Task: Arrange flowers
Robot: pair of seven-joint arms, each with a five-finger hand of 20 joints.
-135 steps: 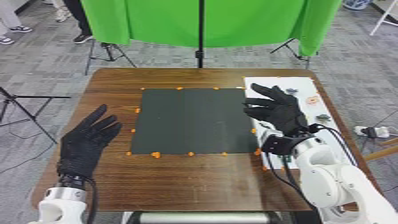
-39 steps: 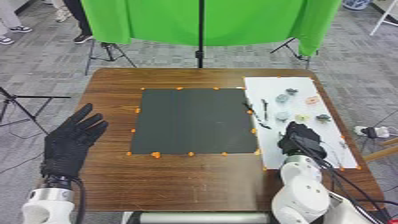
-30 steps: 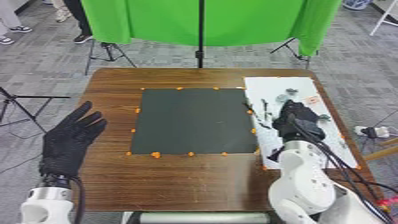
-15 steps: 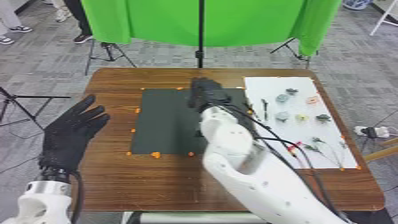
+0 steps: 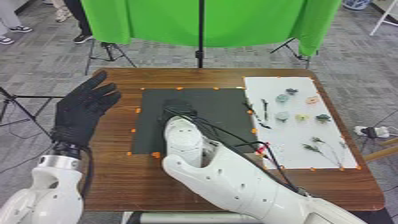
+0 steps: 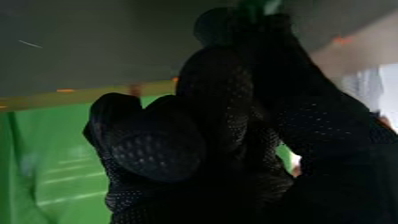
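Currently, the right robot hand [image 5: 179, 107] pinches something green [image 6: 272, 6] over the dark sheet [image 5: 226, 102]; the left robot hand [image 5: 78, 112] has loosely spread fingers.

Small blossoms [image 5: 282, 116], thin-stemmed sprigs [image 5: 314, 148] — flat, loose — on white sheet [image 5: 266, 86]

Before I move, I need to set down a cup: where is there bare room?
The brown wooden table looks bare beyond the dark square mat, and nearer, between both arms. Crowded: the white sheet with pale flower heads and green stems, and mid-mat at the black-gloved right hand.
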